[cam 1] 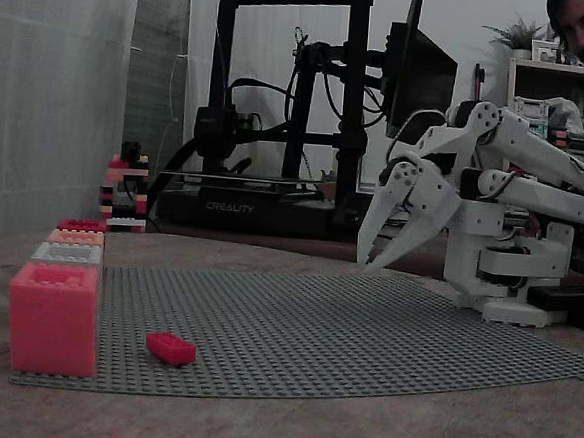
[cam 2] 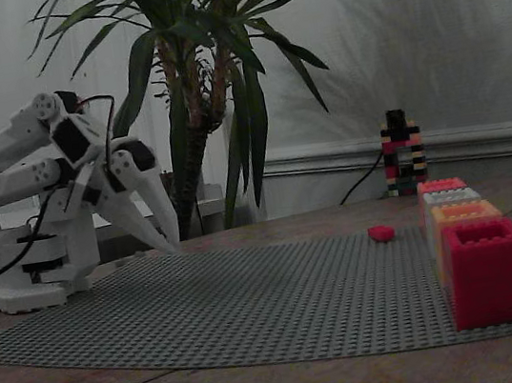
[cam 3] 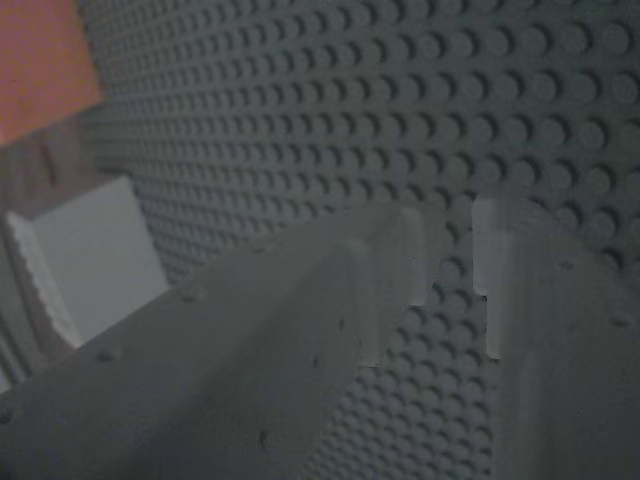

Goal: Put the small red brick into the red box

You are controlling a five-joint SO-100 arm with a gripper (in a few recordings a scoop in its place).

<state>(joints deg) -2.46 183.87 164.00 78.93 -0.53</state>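
The desk (cam 1: 257, 427) carries a wide grey studded baseplate (cam 1: 344, 333), and my white arm (cam 1: 514, 204) stands folded at the plate's right edge in a fixed view, at its left edge in the other. Along the opposite edge runs a row of brick-built boxes; which of them is the red box I cannot tell for sure in this dim light, but the nearest one in a fixed view (cam 2: 488, 272) is a deep red with a studded rim. My pincer (cam 1: 372, 263) hangs tip-down just above the plate near my base, its fingers slightly parted with a narrow gap between them and nothing held; the wrist view shows the tips (cam 3: 455, 270) close over bare studs. The small red brick (cam 1: 171, 348) lies flat on the plate, well apart from my pincer, across the plate toward the boxes and just beside the box row.
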